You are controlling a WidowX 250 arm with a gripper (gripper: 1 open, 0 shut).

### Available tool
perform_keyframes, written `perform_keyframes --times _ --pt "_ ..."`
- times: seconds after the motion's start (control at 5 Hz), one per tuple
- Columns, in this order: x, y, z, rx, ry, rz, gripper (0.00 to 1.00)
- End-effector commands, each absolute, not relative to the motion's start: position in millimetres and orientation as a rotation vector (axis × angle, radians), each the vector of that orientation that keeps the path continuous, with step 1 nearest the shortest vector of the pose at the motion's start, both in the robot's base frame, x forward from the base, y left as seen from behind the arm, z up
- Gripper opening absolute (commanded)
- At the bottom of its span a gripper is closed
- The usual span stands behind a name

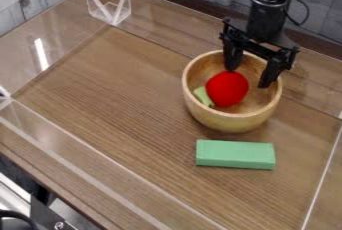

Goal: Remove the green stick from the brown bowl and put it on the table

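Can see the pincer [251, 62] open over the far part of the brown bowl [231, 124], above and beyond the red ball [227, 89]. Can make out two dark fingers [271, 75] spread well apart, one toward the left and one toward the right, gripping nothing visible. Find the green stick [202, 97] inside the bowl, at the left, between the red ball and the left wall, partly hidden by the ball. Cannot tell from this view about contact between stick and ball. Notice the flat green block [235, 154] on the surface [107, 104], outside the bowl on the near side, near it but apart, lying lengthwise from left to right. Spot a clear, pointed object [111, 6] at the far left, well apart from the bowl, and black equipment [19, 220] at the near left corner, partly cut off by the frame edge.
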State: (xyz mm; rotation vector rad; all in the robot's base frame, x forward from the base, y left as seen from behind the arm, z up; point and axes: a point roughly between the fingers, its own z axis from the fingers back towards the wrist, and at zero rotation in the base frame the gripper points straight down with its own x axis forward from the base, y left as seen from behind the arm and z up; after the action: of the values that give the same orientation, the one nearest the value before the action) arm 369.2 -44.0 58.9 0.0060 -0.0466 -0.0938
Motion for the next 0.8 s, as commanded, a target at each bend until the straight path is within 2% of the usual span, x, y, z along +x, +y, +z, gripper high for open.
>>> perform_keyframes --times 0.0,0.6 --pt "377.4 -50.8 74.8 0.011 -0.115 -0.102 0.0" --pt "370.8 -45.1 54.2 0.019 -0.117 -0.076 0.0"
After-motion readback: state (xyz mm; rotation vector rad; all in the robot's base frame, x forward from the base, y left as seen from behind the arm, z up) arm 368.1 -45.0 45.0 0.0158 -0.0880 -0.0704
